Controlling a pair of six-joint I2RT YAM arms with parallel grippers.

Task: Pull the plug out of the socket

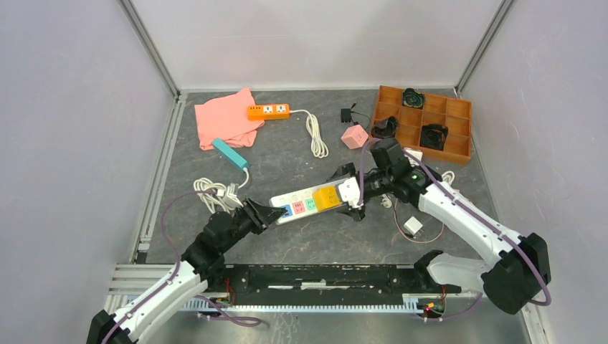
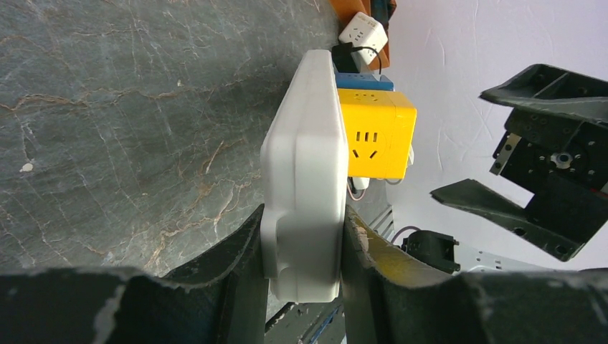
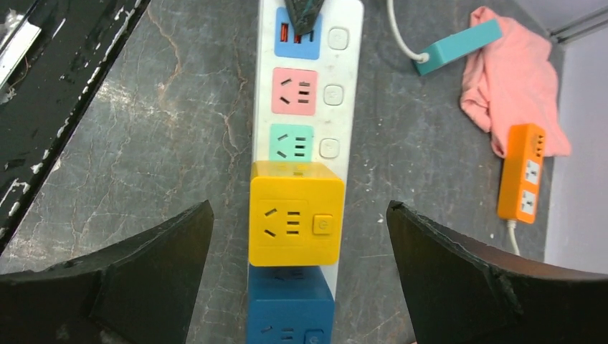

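- Top view: the socket (image 1: 305, 203) is held slantwise above the centre of the desk (image 1: 287, 165). The yellow plug (image 1: 328, 196) is sitting in its right half, and the left gripper (image 1: 271, 213) is clamping its left end.
- Left wrist view: both fingers (image 2: 229, 265) are pressing the socket's white end at lower centre.
- Right wrist view: the right gripper (image 3: 300, 215) is hovering spread wide, straddling the yellow plug at frame centre without touching it.
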